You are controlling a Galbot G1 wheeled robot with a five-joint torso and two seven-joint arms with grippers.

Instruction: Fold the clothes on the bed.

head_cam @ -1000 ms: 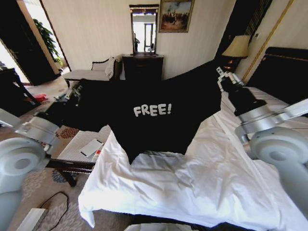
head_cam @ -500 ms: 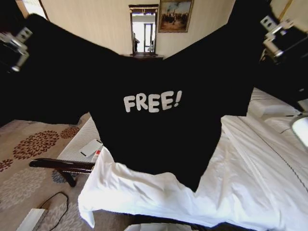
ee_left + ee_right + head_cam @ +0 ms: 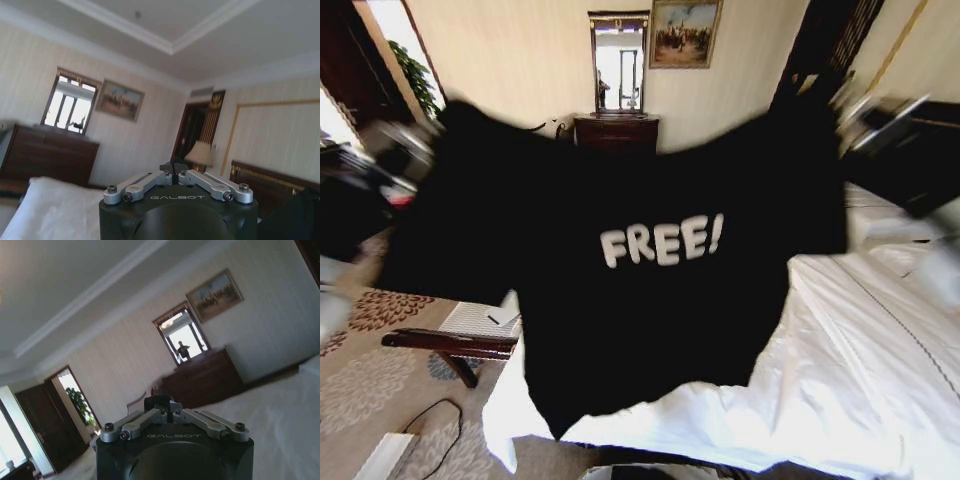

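The black T-shirt (image 3: 650, 300) with white "FREE!" lettering hangs spread out in the air over the foot of the bed (image 3: 860, 380), its hem dangling above the white duvet. At the shirt's left shoulder is my left gripper (image 3: 400, 150), blurred by motion, and my right gripper (image 3: 875, 115) is at the right shoulder. In the left wrist view the left gripper (image 3: 172, 167) is shut, with a bit of black cloth at its tips. The right gripper (image 3: 160, 402) in the right wrist view is likewise shut on a fold of black cloth.
A dark bench (image 3: 450, 340) with a white pad stands left of the bed's foot. A cable (image 3: 430, 420) lies on the patterned carpet. A dark dresser (image 3: 617, 130) with a mirror stands against the far wall. The dark headboard (image 3: 910, 160) is at right.
The shirt stayed stretched out between both grippers. In the last half second both grippers came lower and the hem swung left.
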